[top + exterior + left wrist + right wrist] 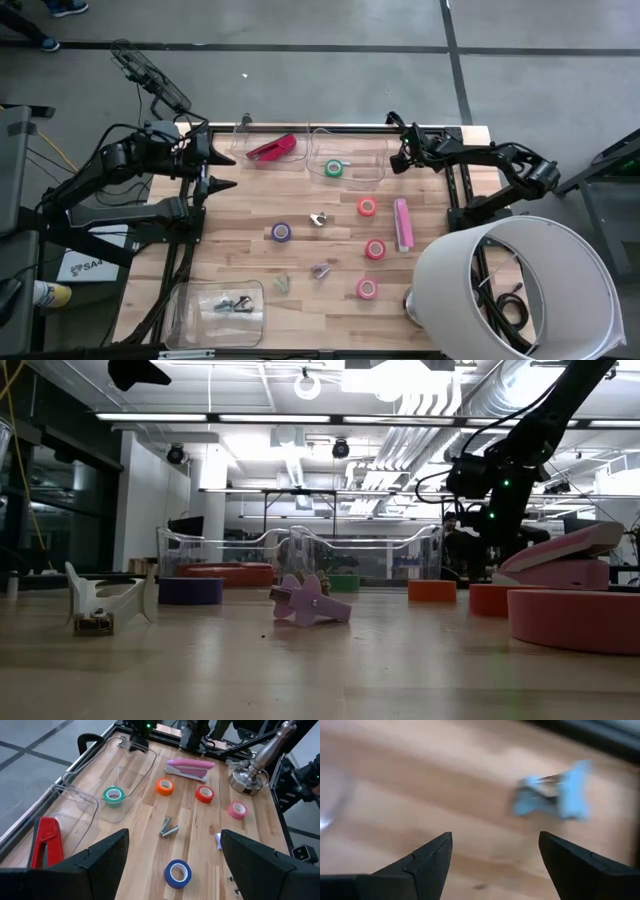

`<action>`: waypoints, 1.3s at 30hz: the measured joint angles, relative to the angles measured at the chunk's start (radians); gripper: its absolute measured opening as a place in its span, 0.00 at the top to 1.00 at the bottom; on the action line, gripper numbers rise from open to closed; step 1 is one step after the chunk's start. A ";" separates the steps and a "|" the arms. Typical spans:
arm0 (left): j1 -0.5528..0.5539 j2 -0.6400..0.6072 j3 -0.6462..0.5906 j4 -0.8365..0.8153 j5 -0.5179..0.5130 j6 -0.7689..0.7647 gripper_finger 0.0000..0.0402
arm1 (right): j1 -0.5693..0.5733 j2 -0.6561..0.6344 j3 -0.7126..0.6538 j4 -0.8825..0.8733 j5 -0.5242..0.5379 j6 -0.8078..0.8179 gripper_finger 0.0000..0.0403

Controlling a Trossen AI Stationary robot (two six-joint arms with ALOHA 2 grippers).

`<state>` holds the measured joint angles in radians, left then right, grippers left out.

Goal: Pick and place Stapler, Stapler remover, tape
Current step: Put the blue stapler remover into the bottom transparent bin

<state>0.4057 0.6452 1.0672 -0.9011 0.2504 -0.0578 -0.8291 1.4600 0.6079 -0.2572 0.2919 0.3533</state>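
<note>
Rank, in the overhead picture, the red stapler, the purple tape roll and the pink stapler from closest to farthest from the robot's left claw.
Measured from the left gripper, open at the table's left edge:
1. Red stapler, in the clear bin at the back.
2. Purple tape roll, mid-table, nearer the front.
3. Pink stapler, far over on the right side.

red stapler [271, 148] in clear tray | pink stapler [402, 224] flat on table | green tape [334, 168] in tray

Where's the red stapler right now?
Seen from above, the red stapler lies inside a clear plastic bin at the table's far edge, on the left arm's side; the green tape roll sits in the neighbouring clear bin to its right.
</note>
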 joint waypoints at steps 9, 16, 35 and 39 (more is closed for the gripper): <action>0.000 0.000 0.000 0.072 -0.026 0.000 0.23 | 0.000 0.002 0.000 0.005 -0.292 -0.081 0.28; 0.000 0.000 0.000 0.091 -0.034 -0.004 0.23 | -0.009 0.002 0.014 -0.015 -0.253 0.037 0.28; 0.000 0.000 0.000 0.092 -0.091 -0.052 0.23 | -0.075 -0.014 0.154 -0.110 0.100 0.436 0.28; 0.000 0.000 0.000 0.092 -0.111 -0.052 0.23 | -0.075 -0.013 0.114 -0.089 0.172 0.574 0.28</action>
<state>0.4053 0.6456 1.0672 -0.8093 0.1395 -0.1100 -0.9039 1.4467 0.7218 -0.3464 0.4641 0.9278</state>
